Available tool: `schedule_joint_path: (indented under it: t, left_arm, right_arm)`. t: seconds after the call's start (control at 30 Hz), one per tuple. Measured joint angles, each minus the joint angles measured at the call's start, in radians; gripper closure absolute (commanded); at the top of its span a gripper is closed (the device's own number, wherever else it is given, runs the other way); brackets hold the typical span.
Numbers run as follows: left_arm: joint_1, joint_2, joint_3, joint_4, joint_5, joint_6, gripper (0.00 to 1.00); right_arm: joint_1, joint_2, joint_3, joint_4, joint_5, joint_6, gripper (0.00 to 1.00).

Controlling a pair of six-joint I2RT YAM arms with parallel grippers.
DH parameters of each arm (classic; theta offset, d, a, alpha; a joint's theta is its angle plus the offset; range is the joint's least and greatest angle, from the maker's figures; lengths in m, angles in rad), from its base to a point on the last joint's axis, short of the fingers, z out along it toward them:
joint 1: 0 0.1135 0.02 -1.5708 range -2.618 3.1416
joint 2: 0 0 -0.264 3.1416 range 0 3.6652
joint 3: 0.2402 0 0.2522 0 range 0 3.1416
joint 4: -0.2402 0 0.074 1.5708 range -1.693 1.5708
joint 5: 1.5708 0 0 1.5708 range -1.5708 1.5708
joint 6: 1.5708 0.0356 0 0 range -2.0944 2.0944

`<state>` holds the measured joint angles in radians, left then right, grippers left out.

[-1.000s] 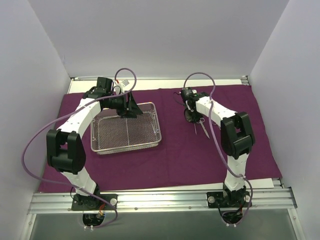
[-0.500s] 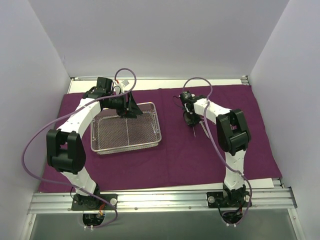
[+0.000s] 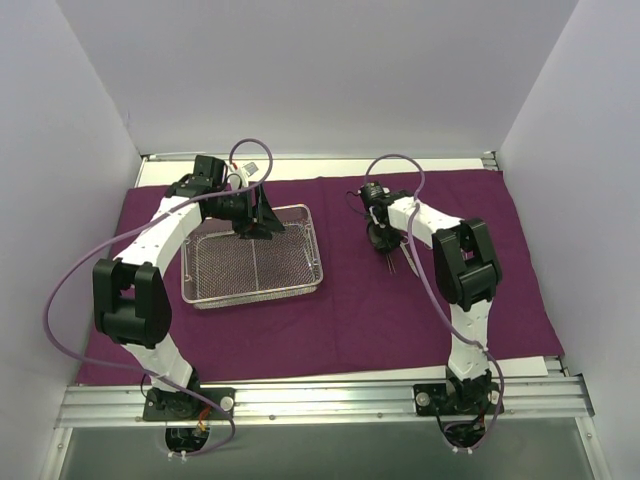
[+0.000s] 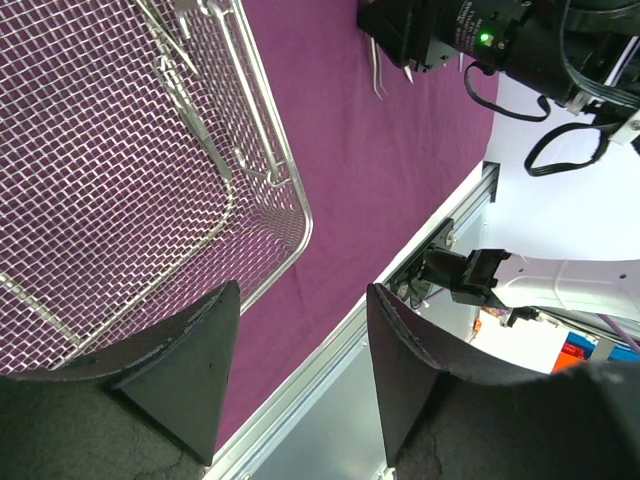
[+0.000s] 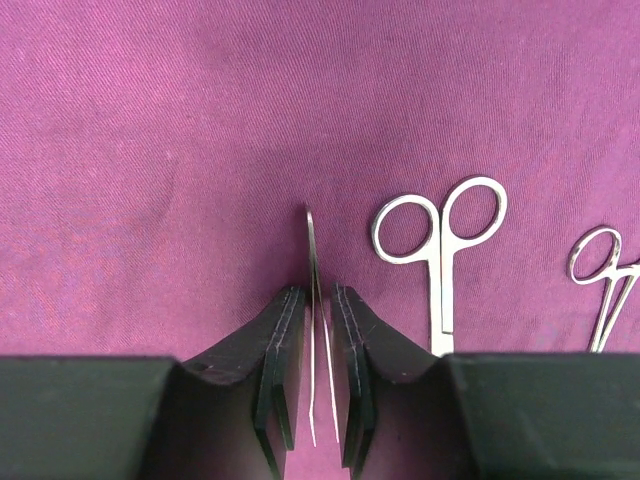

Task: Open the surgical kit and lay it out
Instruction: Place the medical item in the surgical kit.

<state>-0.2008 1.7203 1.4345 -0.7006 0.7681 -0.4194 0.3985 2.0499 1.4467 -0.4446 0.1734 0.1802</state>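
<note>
The dark purple cloth [image 3: 350, 310] lies spread flat. The silver wire-mesh tray [image 3: 250, 293] stands on its left part, with thin steel instruments [image 4: 195, 120] still inside by the rim [image 4: 290, 170]. My left gripper [image 3: 258, 218] hangs over the tray's far edge, open and empty [image 4: 300, 300]. My right gripper [image 3: 385, 243] is low on the cloth right of the tray. Its fingers [image 5: 318, 292] straddle thin forceps [image 5: 312, 250] lying on the cloth, with a narrow gap on each side. Scissors [image 5: 440, 260] and another ringed instrument [image 5: 600, 270] lie just to the right.
White walls enclose the cloth on three sides. An aluminium rail [image 3: 320, 395] with both arm bases runs along the near edge. Purple cables loop off both arms. The laid-out instruments [image 3: 408, 258] lie close beside the right gripper.
My right gripper has shifted slightly left and away from the laid-out scissors, and its elbow has swung in. The left arm has hardly moved.
</note>
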Motion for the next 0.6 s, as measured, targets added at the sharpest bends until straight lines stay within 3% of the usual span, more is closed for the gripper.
schedule_joint_path:
  t: [0.43,0.6]
  left_arm:
    - [-0.016,0.005,0.000,-0.051,-0.081,0.025,0.32]
    - [-0.066,0.033,0.000,-0.055,-0.160,0.021,0.33]
  right_arm:
    - [-0.005,-0.005,0.052,-0.056,-0.013,0.003,0.74]
    - [-0.018,-0.085,0.118,-0.112,-0.025,0.013,0.72]
